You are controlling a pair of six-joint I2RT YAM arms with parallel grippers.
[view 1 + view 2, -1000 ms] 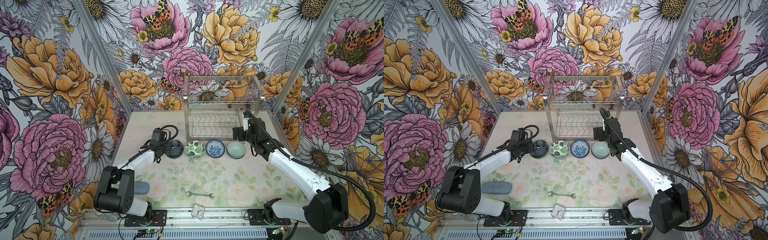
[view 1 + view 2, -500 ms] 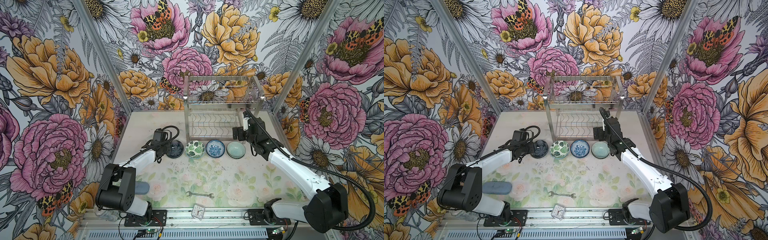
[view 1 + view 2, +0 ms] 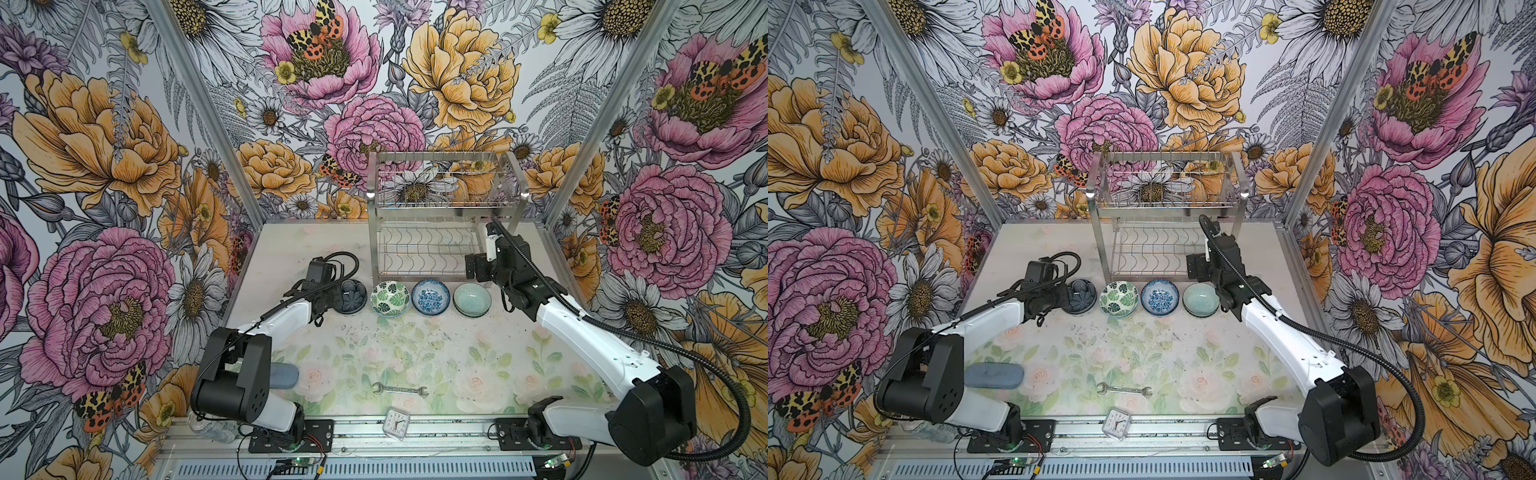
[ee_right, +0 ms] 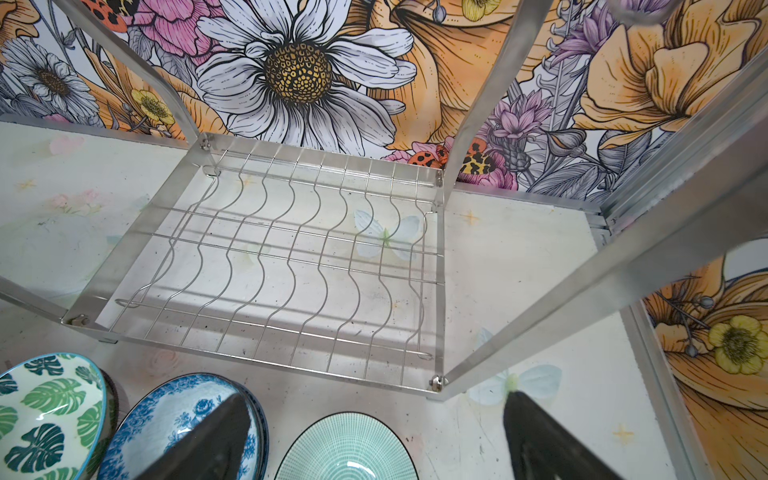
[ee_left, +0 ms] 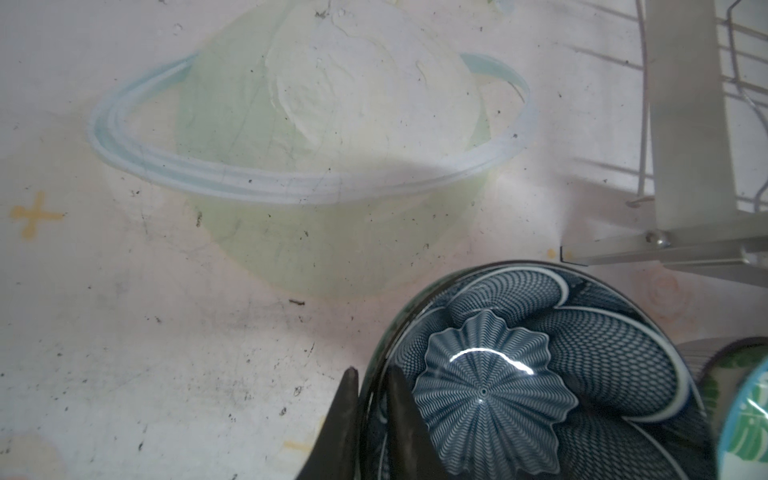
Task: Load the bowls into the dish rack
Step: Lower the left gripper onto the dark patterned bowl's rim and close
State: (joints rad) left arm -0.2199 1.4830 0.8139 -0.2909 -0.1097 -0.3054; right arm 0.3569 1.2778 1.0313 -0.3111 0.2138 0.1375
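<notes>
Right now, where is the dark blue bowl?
In both top views the dark blue bowl is at the left end of the bowl row before the dish rack, next to the leaf-patterned bowl, its rim pinched by the left gripper.

The left gripper [image 5: 372, 372] has closed. A second ago its black jaws stood wider at the dark grey-blue round ceramic bowl [image 5: 482, 399], the one on the table just off the left front leg of the tall stainless-steel wire dish rack [image 3: 372, 241]. They have since drawn together until only the bowl's rim on the side away from the rack lies between them. One finger [image 5: 405, 419] is now inside the bowl and the other presses its outer wall. In both top views the black joint housing [image 3: 232, 374] [image 3: 926, 374] of the left arm has edged slightly towards the rack; the shift is small.
</notes>
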